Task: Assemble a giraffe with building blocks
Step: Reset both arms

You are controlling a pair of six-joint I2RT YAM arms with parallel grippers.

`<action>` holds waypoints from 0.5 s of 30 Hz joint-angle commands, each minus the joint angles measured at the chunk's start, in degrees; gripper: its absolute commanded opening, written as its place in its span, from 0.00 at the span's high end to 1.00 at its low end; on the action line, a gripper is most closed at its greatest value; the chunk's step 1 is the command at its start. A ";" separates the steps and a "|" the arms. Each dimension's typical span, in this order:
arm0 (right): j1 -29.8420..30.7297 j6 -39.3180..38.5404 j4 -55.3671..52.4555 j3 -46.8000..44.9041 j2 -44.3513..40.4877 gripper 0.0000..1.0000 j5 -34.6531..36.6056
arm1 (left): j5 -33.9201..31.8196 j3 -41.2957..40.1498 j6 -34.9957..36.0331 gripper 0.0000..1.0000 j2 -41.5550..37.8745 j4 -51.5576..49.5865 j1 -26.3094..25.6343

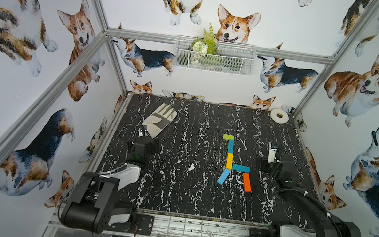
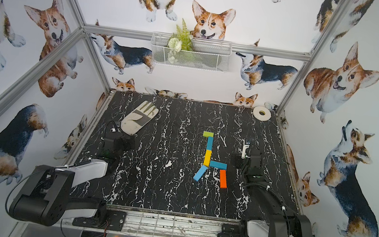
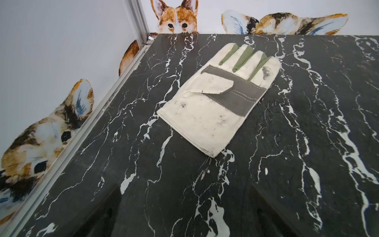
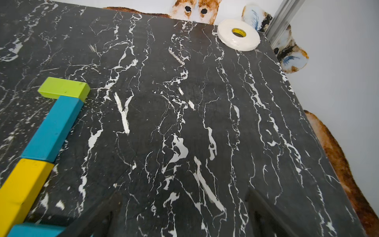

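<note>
6-bar giraffe (image 1: 229, 160) lies flat, neck axis running up-frame, close frame-left of the right claw (image 1: 276, 151); left claw (image 3: 185, 190) is well apart. Both claws spread, empty.

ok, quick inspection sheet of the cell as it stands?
Surface: black marble-look tabletop, white veins.
Job's things: giraffe laid flat, six bars: green head, teal and yellow neck, teal body, light-blue and orange legs.
Clutter: glove far left; tape roll in far right corner.
Grippers: left gripper and right gripper open, empty.
Cables: left cable loops above the wrist; right cable runs along the arm.
Surroundings: corgi-print walls, wire basket with plant.
</note>
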 commanded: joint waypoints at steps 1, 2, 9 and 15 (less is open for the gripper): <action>-0.31 -0.83 17.41 -1.26 4.55 0.01 -0.06 | 3.40 -1.42 5.25 0.00 4.52 16.62 0.28; -0.42 -1.03 17.74 -1.15 5.73 0.01 -0.57 | 2.90 -1.56 5.06 0.00 5.92 18.15 0.30; -3.31 1.57 25.92 -4.20 9.69 0.00 -2.26 | 5.33 -2.76 7.43 0.00 13.31 27.57 -0.04; -7.89 4.93 29.05 -4.70 14.15 0.01 -8.07 | 4.84 0.39 5.70 0.00 13.09 21.02 0.72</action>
